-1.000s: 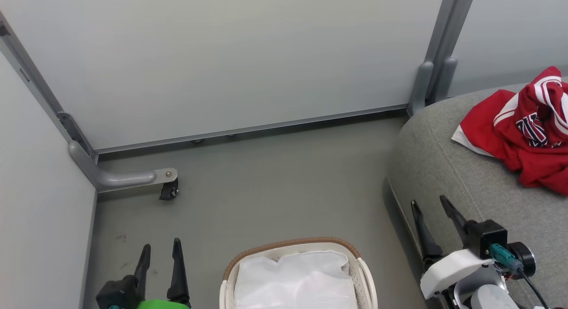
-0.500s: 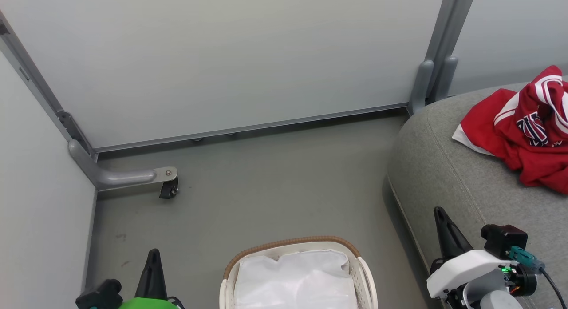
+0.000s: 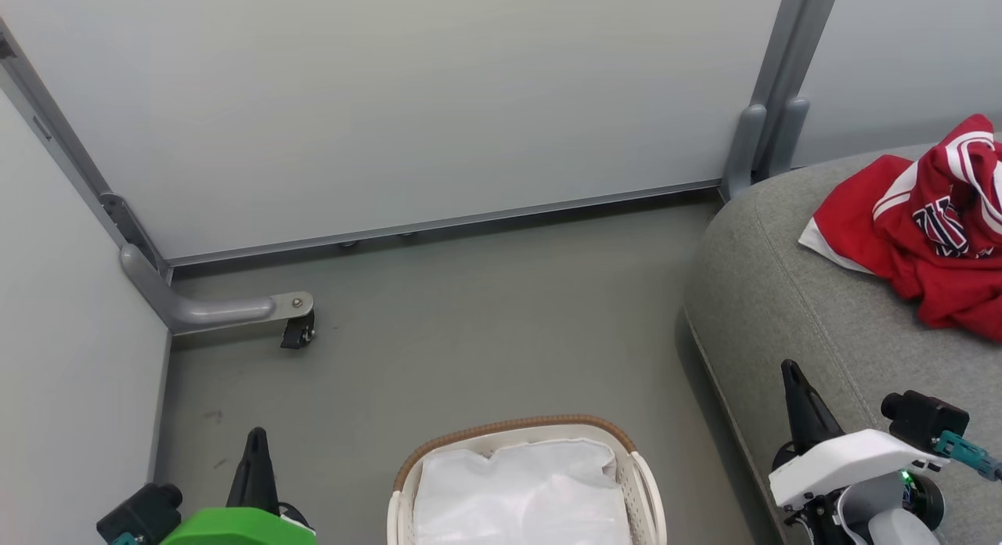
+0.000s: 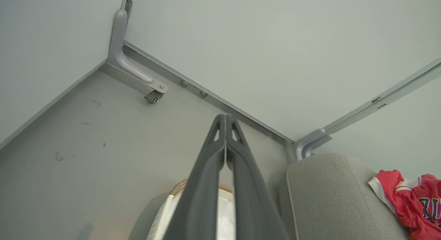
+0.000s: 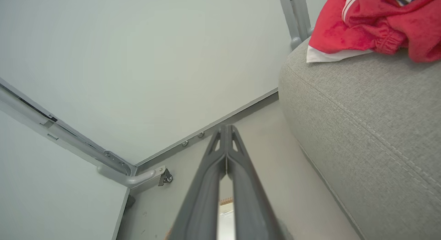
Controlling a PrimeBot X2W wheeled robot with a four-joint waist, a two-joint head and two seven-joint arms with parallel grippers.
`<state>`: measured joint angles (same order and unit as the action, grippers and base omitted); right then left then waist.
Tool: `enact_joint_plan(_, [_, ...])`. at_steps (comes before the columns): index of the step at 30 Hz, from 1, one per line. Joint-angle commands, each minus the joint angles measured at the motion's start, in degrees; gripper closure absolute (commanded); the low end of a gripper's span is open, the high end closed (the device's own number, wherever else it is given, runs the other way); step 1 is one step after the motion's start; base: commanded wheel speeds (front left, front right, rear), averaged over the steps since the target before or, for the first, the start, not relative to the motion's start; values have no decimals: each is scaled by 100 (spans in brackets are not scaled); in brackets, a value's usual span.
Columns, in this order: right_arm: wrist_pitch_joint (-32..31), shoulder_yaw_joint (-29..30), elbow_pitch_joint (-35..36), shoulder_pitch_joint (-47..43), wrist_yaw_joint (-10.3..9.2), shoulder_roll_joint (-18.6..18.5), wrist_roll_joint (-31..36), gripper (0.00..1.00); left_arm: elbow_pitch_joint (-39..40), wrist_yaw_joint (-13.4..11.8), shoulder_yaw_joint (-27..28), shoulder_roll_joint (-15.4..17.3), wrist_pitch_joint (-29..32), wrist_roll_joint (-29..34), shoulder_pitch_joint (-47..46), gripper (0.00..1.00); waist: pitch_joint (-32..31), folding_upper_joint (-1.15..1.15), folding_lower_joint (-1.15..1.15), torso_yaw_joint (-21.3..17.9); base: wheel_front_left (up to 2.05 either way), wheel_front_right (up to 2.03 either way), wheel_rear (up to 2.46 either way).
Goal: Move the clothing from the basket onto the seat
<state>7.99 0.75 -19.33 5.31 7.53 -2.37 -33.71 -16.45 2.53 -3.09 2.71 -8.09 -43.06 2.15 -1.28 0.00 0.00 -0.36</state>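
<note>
The red clothing point(image 3: 931, 232) with white stripes and navy lettering lies crumpled on the grey seat point(image 3: 791, 294) at the right; it also shows in the left wrist view point(image 4: 413, 205) and right wrist view point(image 5: 372, 22). The white basket point(image 3: 638, 482) with its brown rim stands on the floor at the bottom centre, holding just its white liner point(image 3: 524, 494). My left gripper point(image 3: 254, 443) is shut and empty to the left of the basket. My right gripper point(image 3: 792, 377) is shut and empty over the seat's front edge, well short of the clothing.
Pale partition walls point(image 3: 407, 99) close off the back and left. A grey metal foot with a caster point(image 3: 293, 326) juts onto the floor at the left. A grey post point(image 3: 763, 138) stands behind the seat's corner. Grey floor point(image 3: 485, 333) lies between basket and wall.
Both grippers have gone from open to shut with nothing in them, and both have stayed in about the same place in the head view. The clothing and basket have not moved.
</note>
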Motion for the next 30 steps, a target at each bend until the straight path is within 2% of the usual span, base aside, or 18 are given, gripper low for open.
enact_joint_plan(1, [-49,34,113,89,-2,-32,-239,100,105,45,69,14,54,-200,-198,100,2,0,0,1,0,0,0])
enact_joint_plan(30, [-605,253,290,108,-3,-46,-2455,100,166,229,429,19,611,-2068,-481,100,45,0,0,11,0,0,0])
